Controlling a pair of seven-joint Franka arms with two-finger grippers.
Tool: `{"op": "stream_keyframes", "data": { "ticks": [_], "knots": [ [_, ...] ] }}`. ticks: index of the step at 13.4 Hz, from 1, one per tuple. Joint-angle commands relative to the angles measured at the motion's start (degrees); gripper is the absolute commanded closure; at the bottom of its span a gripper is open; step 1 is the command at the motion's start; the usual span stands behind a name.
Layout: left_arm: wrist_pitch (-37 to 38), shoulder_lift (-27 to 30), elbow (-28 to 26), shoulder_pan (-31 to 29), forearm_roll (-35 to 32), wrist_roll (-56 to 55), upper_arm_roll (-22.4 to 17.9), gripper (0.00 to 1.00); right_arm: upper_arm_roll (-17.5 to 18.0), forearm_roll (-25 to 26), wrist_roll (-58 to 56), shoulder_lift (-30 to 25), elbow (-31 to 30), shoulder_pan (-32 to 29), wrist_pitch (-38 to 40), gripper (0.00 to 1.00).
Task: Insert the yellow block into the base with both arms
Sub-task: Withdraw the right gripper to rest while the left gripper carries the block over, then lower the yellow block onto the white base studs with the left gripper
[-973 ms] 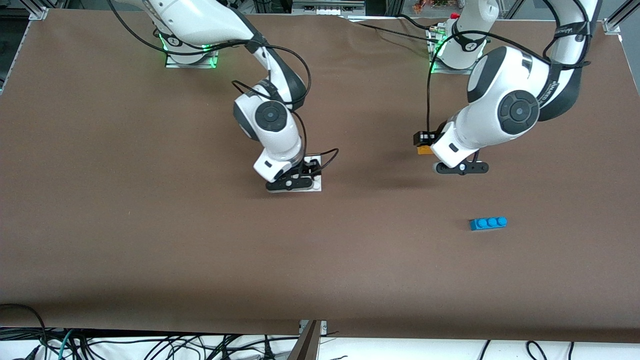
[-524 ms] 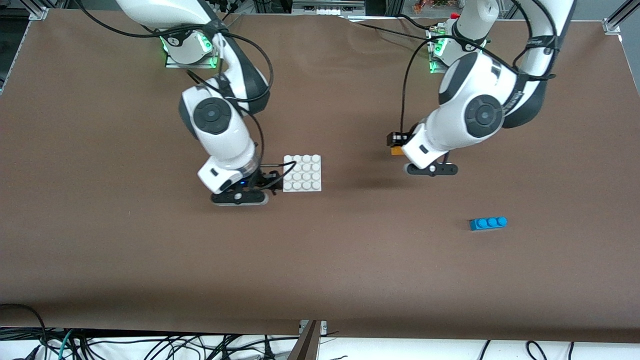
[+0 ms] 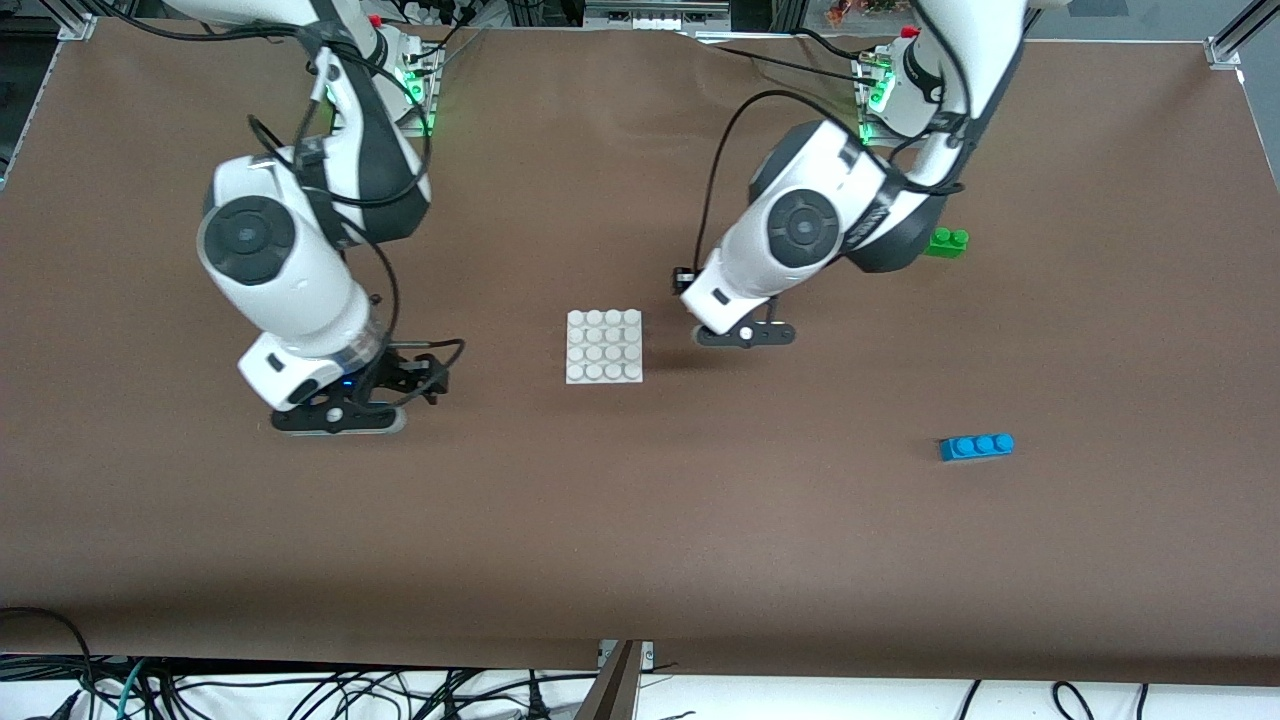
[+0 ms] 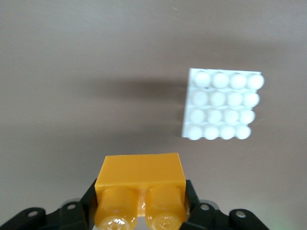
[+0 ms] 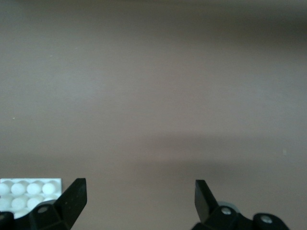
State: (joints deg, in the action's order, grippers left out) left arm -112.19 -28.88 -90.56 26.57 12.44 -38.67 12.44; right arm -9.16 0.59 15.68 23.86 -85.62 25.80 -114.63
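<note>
Since a second ago the right gripper (image 3: 425, 380) has drawn off the base (image 3: 604, 346) toward its own end, fingers wide and empty. The left gripper (image 4: 140, 211), clamped on the yellow block (image 4: 140, 184), has closed in, airborne just beside the base.

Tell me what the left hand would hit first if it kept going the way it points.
Probably bare table: the left hand, holding the yellow block, points down just short of the white base, though depth is unclear.
</note>
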Motion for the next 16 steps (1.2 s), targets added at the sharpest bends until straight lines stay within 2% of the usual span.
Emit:
{"op": "stream_keyframes", "data": {
  "ticks": [1,5,7,9,11,12,16],
  "knots": [
    [1.0,-6.9,9.1,4.7,0.9,-6.4,-1.1,1.00,1.1,-0.9,-2.1,-4.3,-0.3,-3.5,4.2,0.00],
    [-0.2,-12.4,15.2,6.2,0.9,-8.7,-1.3,1.00,1.9,-0.9,-7.7,-9.8,-1.0,-10.0,12.1,0.00],
    [-4.0,-16.0,17.3,7.3,0.9,-10.6,-1.4,1.00,5.2,-0.8,-8.8,-12.7,-2.0,-15.1,14.4,0.00],
    [-4.5,-19.6,20.7,9.0,0.8,-11.2,-1.5,1.00,7.7,-0.7,-8.9,-16.7,-5.1,-19.9,14.4,0.00],
    [-4.5,-22.3,23.3,11.2,0.7,-11.7,-3.1,1.00,7.8,0.0,-8.9,-18.2,-5.3,-20.3,16.2,0.00],
    [-4.6,-23.2,23.8,12.3,0.7,-12.0,-3.7,1.00,7.8,2.2,-9.5,-18.5,-5.2,-20.3,17.2,0.00],
    [-4.6,-25.3,24.8,13.9,0.4,-13.5,-4.7,1.00,7.3,2.7,-24.3,-19.5,-4.9,-22.4,18.7,0.00]
  ]
}}
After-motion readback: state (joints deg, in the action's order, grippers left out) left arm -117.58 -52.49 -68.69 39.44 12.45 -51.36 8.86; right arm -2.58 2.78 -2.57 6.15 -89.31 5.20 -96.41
